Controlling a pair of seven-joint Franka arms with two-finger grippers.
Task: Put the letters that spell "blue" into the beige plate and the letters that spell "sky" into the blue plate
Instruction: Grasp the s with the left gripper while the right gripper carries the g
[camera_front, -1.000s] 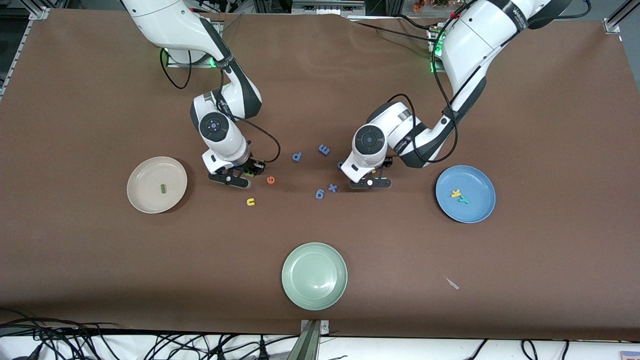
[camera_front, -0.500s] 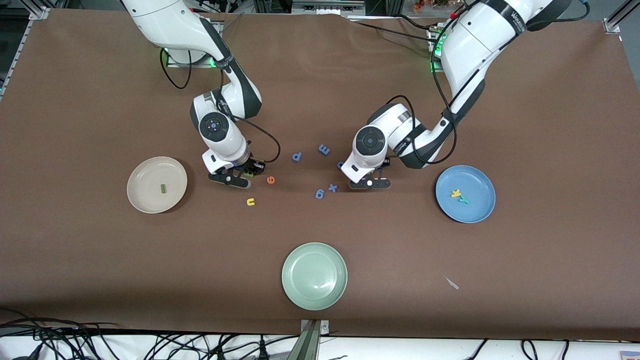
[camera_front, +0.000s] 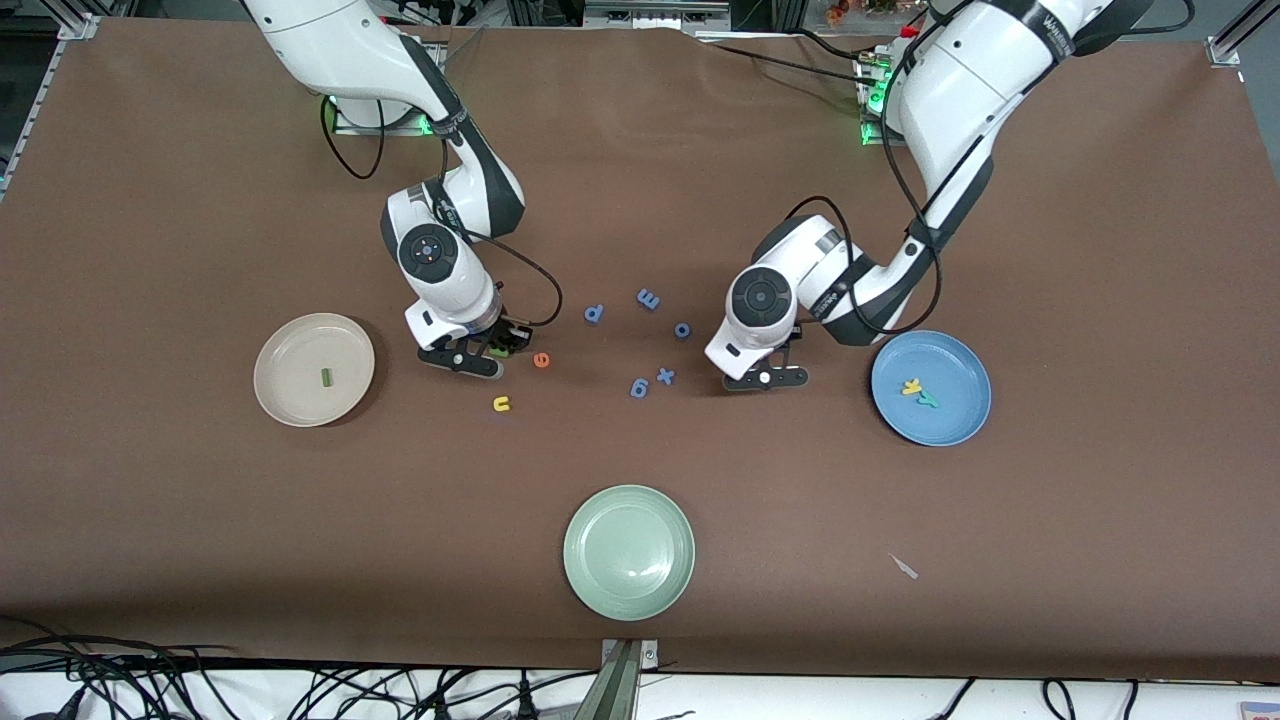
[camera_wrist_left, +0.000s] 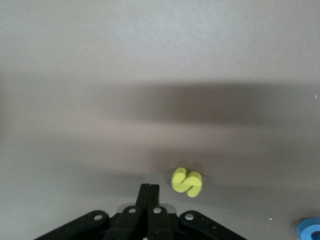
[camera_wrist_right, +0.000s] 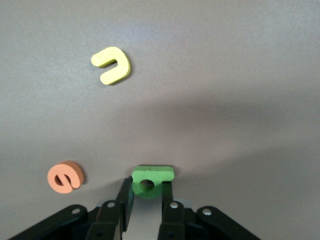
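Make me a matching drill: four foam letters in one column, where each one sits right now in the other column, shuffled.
Letters:
1. green b
2. yellow s
3. dark green l
4. teal y

Places:
A. on the table, beside the shut left claw, not gripped
B. in the blue plate
C. pinched in the right claw
D. in the beige plate

Pairs: 1-C, 2-A, 3-D, 4-B
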